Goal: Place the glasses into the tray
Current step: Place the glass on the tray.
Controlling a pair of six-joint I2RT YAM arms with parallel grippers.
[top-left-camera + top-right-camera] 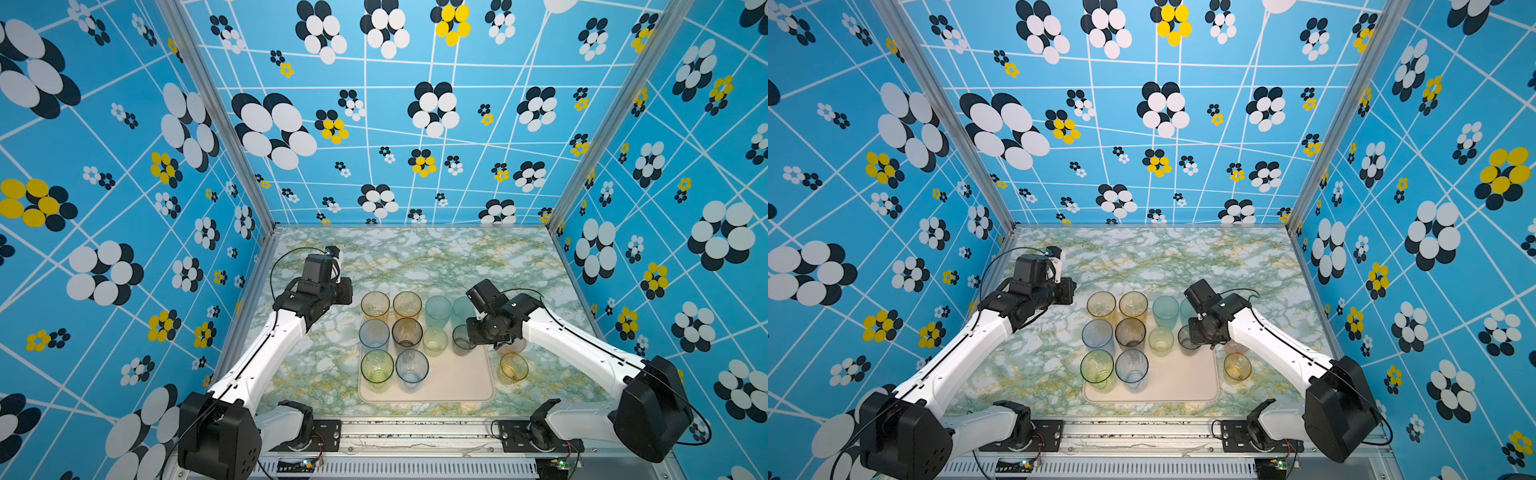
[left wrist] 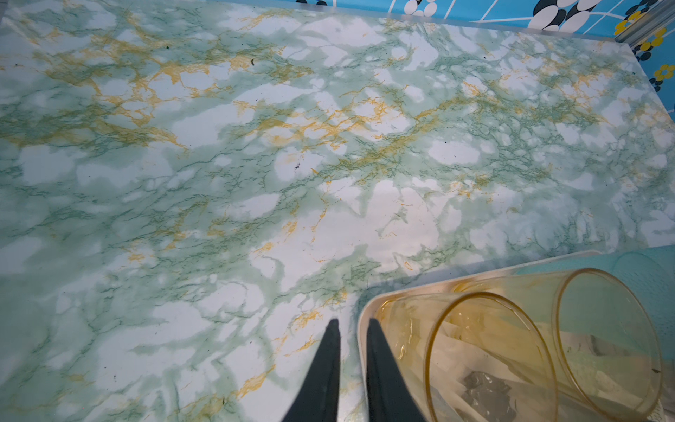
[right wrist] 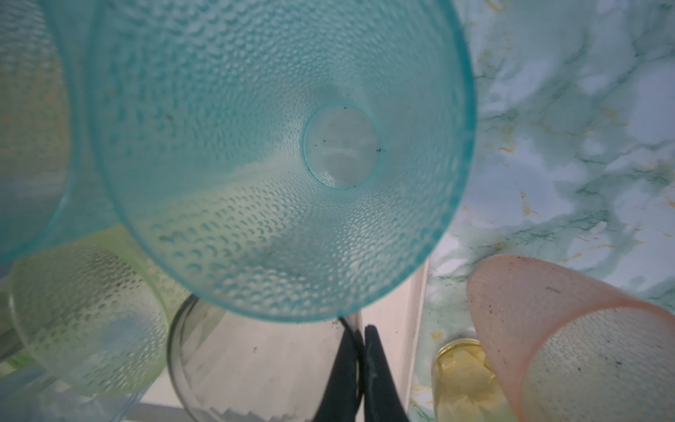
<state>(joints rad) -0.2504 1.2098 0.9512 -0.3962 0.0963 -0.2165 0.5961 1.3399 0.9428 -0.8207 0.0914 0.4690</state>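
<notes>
The cream-pink tray (image 1: pixel 457 388) (image 1: pixel 1183 388) holds several glasses: two amber (image 1: pixel 375 305), teal (image 1: pixel 438 309), blue (image 1: pixel 374 334), brown (image 1: pixel 407 331) and green (image 1: pixel 377 365). My right gripper (image 3: pixel 361 329) is shut on the rim of a smoky grey glass (image 3: pixel 255 365) (image 1: pixel 460 340) over the tray's right edge, with one finger inside it. A pink glass (image 3: pixel 548 329) and a short amber glass (image 1: pixel 513 367) stand on the table right of the tray. My left gripper (image 2: pixel 352 323) is empty with a narrow gap, beside the tray's back left corner (image 2: pixel 361 321) and an amber glass (image 2: pixel 493 358).
The green marble table (image 1: pixel 415 257) stretches behind the tray to the patterned walls. A tall teal glass (image 3: pixel 274 146) stands close behind the grey one, and a short yellow-green glass (image 3: pixel 87 318) beside it. The right arm (image 1: pixel 573 345) hides part of the pink glass.
</notes>
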